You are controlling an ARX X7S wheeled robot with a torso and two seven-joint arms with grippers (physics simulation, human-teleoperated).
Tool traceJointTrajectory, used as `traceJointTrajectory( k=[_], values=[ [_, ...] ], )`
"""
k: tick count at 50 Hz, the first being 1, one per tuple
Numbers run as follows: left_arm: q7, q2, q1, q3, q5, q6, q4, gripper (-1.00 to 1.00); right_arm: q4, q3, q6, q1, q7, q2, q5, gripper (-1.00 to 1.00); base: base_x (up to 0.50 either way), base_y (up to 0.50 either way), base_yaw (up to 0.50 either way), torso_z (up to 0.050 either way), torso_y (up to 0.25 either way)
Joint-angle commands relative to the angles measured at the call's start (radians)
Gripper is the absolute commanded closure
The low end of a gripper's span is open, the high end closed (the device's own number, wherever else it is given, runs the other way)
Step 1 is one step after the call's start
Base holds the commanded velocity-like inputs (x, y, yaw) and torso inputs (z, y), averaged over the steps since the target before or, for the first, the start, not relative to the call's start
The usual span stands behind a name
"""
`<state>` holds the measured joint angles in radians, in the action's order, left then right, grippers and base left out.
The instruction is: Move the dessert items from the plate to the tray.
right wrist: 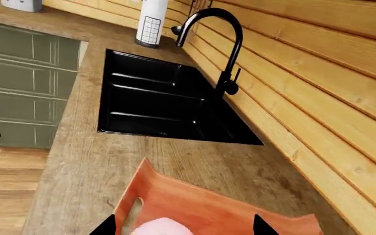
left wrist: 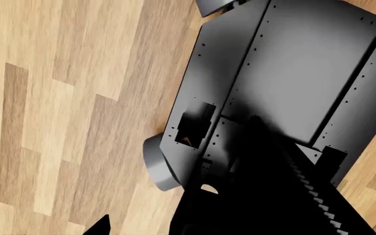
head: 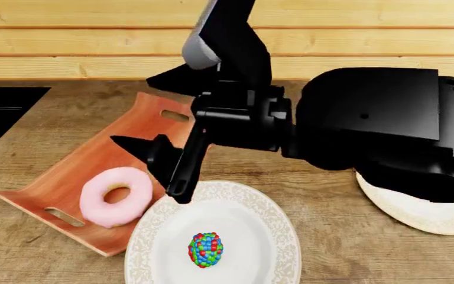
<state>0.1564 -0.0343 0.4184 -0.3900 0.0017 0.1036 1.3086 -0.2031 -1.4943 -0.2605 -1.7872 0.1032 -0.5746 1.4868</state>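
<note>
In the head view we see the right gripper hanging above the far end of the tray, its jaws spread wide and holding nothing; one dark finger reaches down to the rim of the white plate, though we cannot tell whether it touches; the pink-frosted donut lies on the tray just beside that plate, free of the fingers; the candy-bead ball sits on the plate; a second plate shows partly under the arm. In the right wrist view the donut lies between the two fingertips; beyond are the black sink and faucet. The left wrist view shows only floor and robot base; the left jaws we cannot judge.
</note>
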Motion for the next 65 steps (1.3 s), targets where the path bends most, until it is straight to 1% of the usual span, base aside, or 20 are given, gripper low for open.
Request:
traceJointTrajectory(
  k=[1, 8, 13, 18, 25, 29, 35, 43, 52, 59, 65],
  values=[
    [-0.019, -0.002, -0.026, 0.019, 0.003, -0.042, 0.000, -1.00, -0.259, 0.008, -0.046, -0.014, -0.185, -0.265, 0.124, -1.00, 0.00, 0.00, 0.00, 0.000, 0.000],
    [-0.032, -0.002, -0.042, 0.032, 0.004, -0.058, 0.000, -1.00, -0.404, -0.018, -0.055, 0.033, -0.285, -0.401, 0.173, -1.00, 0.00, 0.00, 0.00, 0.000, 0.000],
    [-0.038, -0.002, -0.050, 0.038, 0.001, -0.063, 0.000, -1.00, -0.446, -0.026, -0.064, 0.043, -0.318, -0.445, 0.200, -1.00, 0.00, 0.00, 0.00, 0.000, 0.000],
    [-0.044, -0.003, -0.061, 0.042, -0.001, -0.075, 0.000, -1.00, -0.463, -0.038, -0.064, 0.066, -0.330, -0.461, 0.205, -1.00, 0.00, 0.00, 0.00, 0.000, 0.000],
    [-0.053, -0.006, -0.075, 0.041, -0.006, -0.086, 0.000, -1.00, -0.452, -0.037, -0.044, 0.086, -0.302, -0.453, 0.245, -1.00, 0.00, 0.00, 0.00, 0.000, 0.000],
    [-0.058, -0.008, -0.080, 0.039, -0.007, -0.087, 0.000, -1.00, -0.426, -0.020, -0.047, 0.072, -0.226, -0.446, 0.371, -1.00, 0.00, 0.00, 0.00, 0.000, 0.000],
    [-0.059, -0.008, -0.083, 0.034, -0.010, -0.085, 0.000, -1.00, -0.392, -0.037, -0.063, 0.100, -0.160, -0.427, 0.440, -1.00, 0.00, 0.00, 0.00, 0.000, 0.000],
    [-0.061, -0.007, -0.084, 0.030, -0.009, -0.086, 0.000, -1.00, -0.373, -0.058, -0.068, 0.133, -0.143, -0.417, 0.420, -1.00, 0.00, 0.00, 0.00, 0.000, 0.000],
    [-0.063, -0.008, -0.087, 0.031, -0.006, -0.090, 0.000, -1.00, -0.392, -0.074, -0.111, 0.120, -0.185, -0.426, 0.380, -1.00, 0.00, 0.00, 0.00, 0.000, 0.000],
    [-0.065, -0.007, -0.087, 0.030, -0.007, -0.090, 0.000, -1.00, -0.380, -0.083, -0.179, 0.078, -0.194, -0.385, 0.378, -1.00, 0.00, 0.00, 0.00, 0.000, 0.000],
    [-0.064, -0.006, -0.090, 0.025, -0.009, -0.092, 0.000, -1.00, -0.389, -0.078, -0.197, 0.063, -0.183, -0.368, 0.364, -1.00, 0.00, 0.00, 0.00, 0.000, 0.000]
  ],
)
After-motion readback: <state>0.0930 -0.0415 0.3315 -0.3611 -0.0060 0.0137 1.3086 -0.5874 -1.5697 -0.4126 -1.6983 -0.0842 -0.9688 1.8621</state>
